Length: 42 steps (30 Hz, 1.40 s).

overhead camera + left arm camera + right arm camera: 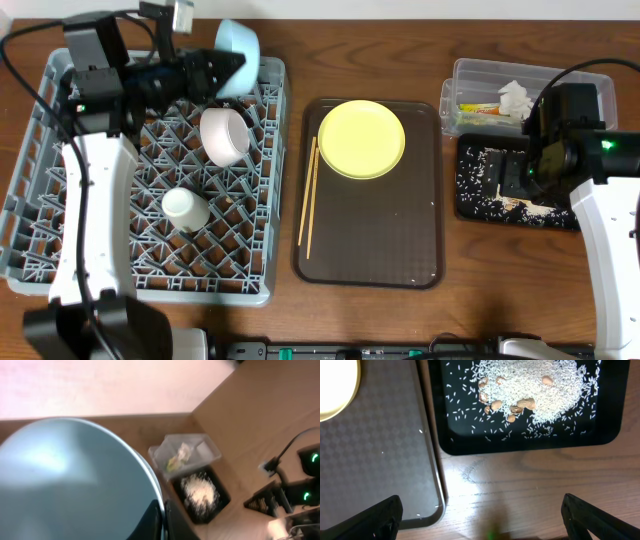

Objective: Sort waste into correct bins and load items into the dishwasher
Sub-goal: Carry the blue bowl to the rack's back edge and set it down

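L gripper (228, 68) clamped on rim of lt blue bowl (240, 40); I see bowl tilted at far R corner of dish rack (25, 200). R gripper (487, 517) jaws wide, empty, over table btwn black tray (470, 445) and brown tray (380, 450). Yellow plate (360, 138), chopsticks (308, 195) on brown tray.

dark brown serving tray (370, 235) mid wooden table (500, 290); blurred pale wall (100, 385), perhaps, behind.
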Each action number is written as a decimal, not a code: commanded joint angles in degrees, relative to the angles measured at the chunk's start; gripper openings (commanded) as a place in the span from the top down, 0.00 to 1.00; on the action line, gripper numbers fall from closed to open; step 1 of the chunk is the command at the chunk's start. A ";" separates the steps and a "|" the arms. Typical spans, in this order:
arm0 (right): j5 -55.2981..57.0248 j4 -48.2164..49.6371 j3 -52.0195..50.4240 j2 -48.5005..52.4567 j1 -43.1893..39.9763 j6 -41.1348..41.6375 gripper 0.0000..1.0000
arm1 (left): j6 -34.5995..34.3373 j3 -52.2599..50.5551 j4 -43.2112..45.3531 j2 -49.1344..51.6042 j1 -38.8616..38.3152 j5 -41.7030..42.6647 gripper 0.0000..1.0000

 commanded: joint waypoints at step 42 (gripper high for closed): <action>0.57 -0.07 0.55 0.09 -0.17 -0.04 0.01 | -42.99 -0.33 33.44 28.22 5.92 14.62 0.94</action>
